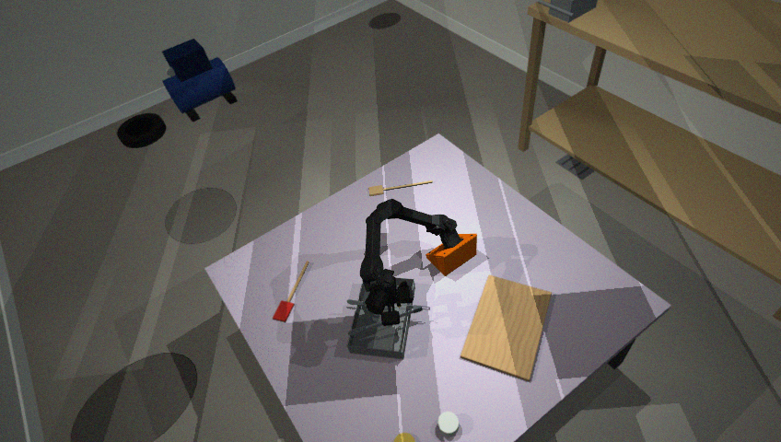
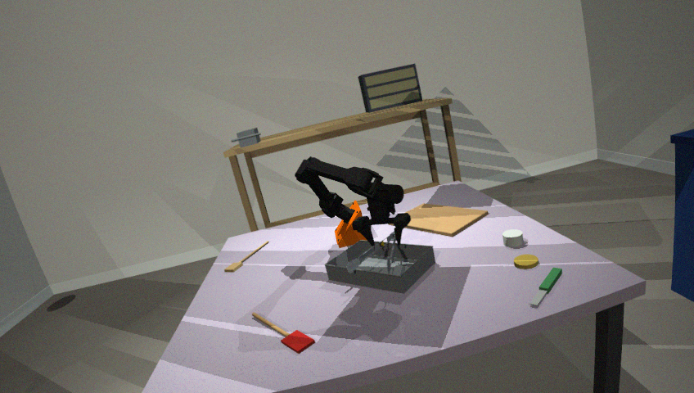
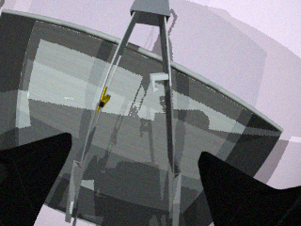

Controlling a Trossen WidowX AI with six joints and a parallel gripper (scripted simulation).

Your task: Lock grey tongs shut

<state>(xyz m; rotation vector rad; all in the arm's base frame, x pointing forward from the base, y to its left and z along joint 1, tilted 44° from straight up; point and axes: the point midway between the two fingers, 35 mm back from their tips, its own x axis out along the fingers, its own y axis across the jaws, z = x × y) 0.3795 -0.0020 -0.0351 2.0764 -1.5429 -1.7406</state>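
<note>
The grey tongs point(image 3: 168, 118) point(image 1: 419, 308) lie open across the dark roasting tin point(image 1: 378, 354) point(image 2: 365, 279) point(image 3: 265, 141). In the wrist view their hinge block is at the top, beyond the rim, and the two arms spread apart towards the bottom edge. A small yellow and black piece point(image 3: 103, 101) shows at the left arm. My gripper point(image 3: 135, 150) point(image 2: 385, 246) point(image 1: 398, 305) is open and empty, pointing down over the tin. In the wrist view its fingers stand one on each side of the two arms. The wooden board point(image 1: 501, 328) point(image 2: 445, 222) has nothing on it.
An orange bracket point(image 1: 459, 256) point(image 2: 346, 233) stands at the arm's base. A red spatula point(image 1: 283, 310) point(image 2: 298, 341), a wooden spatula point(image 1: 376, 190) point(image 2: 233, 266), a white round tub point(image 1: 448, 422) point(image 2: 512, 237), a yellow disc point(image 2: 525, 260) and a green-handled knife point(image 2: 551, 279) lie around the table.
</note>
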